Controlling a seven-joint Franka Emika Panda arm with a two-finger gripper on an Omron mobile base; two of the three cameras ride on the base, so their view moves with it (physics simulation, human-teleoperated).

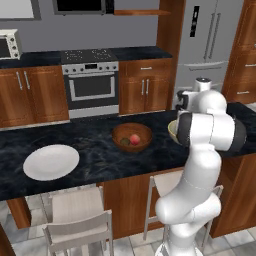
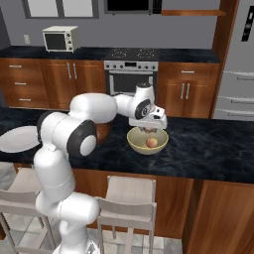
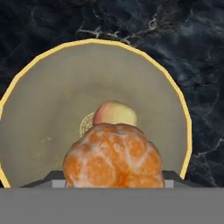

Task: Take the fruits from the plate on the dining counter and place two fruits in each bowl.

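White plate (image 1: 51, 161) lies bare far to my left; nearer, the wooden bowl (image 1: 131, 137) holds two fruits. My pincer (image 2: 149, 130) grips the orange fruit (image 3: 114, 155) directly over the cream bowl (image 2: 147, 140), one reddish-pink fruit (image 3: 114, 114) inside.

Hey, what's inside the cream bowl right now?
One reddish-pink fruit lies in the cream bowl. The orange fruit held in the hand above covers part of the bowl's bottom.

Orange fruit (image 3: 114, 156); cream bowl (image 3: 48, 100); white plate (image 1: 51, 162)
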